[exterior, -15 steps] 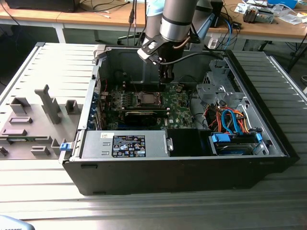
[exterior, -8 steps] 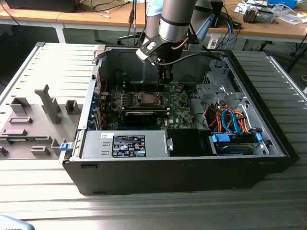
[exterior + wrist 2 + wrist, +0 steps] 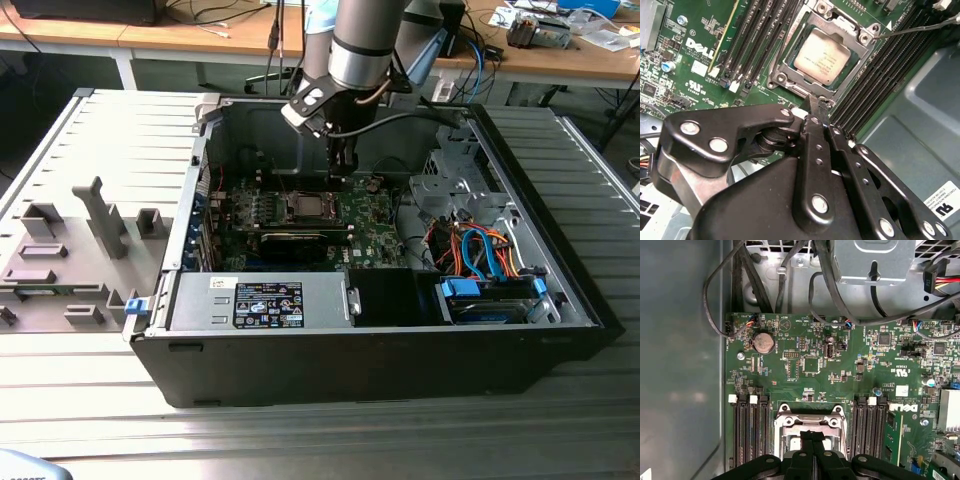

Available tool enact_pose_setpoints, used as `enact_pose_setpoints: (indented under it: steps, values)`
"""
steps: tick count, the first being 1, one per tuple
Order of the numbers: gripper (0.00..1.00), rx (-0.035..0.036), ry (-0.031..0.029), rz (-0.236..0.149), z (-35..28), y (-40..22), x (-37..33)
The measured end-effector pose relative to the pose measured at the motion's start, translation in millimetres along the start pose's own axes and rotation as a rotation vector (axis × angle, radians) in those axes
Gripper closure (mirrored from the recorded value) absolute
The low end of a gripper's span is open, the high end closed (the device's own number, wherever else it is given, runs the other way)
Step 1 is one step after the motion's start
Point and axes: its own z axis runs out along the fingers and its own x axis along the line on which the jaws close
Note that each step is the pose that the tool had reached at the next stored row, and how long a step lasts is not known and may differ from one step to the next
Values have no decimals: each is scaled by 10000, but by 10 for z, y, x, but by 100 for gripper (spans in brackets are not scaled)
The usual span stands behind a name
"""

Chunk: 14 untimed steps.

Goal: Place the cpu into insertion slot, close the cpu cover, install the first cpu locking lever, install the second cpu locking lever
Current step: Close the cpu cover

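While its jaws meet, the tool [image 3: 814, 103] hangs just beside the seated cpu [image 3: 822, 56].

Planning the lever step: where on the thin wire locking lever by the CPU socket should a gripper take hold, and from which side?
Take the locking lever on its straight run crossing the memory slots. Probably come from above, closing across it: it is a thin rod with the slots beneath, so a sideways approach looks blocked.

Electronics lab: cable-strewn wooden benches [image 3: 170, 38], opened computer case [image 3: 400, 360] on a ribbed metal table [image 3: 300, 440]
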Motion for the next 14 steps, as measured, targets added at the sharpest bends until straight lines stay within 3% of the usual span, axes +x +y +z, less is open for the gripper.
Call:
enact_pose_setpoints:
  steps: [14]
  values:
    - [89,0,0,0,33,-38,2]
